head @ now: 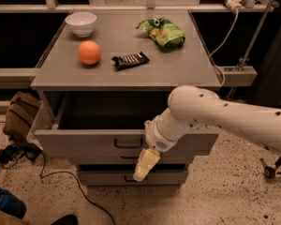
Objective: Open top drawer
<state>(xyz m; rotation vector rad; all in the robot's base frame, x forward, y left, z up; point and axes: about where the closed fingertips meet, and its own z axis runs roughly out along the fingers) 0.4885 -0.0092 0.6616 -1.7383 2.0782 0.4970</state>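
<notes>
The top drawer (84, 143) stands pulled out from the grey cabinet, its dark box open to view and its small black bar handle (128, 144) on the front. My gripper (145, 165) hangs from the white arm just below and to the right of that handle, in front of the two lower drawers (107, 176). It holds nothing that I can see and is apart from the handle.
On the cabinet top (178, 69) lie a white bowl (81, 23), an orange (89, 52), a dark snack bar (130, 60) and a green chip bag (162, 31). A brown bag (19, 116) and cables (61, 177) lie on the floor at left.
</notes>
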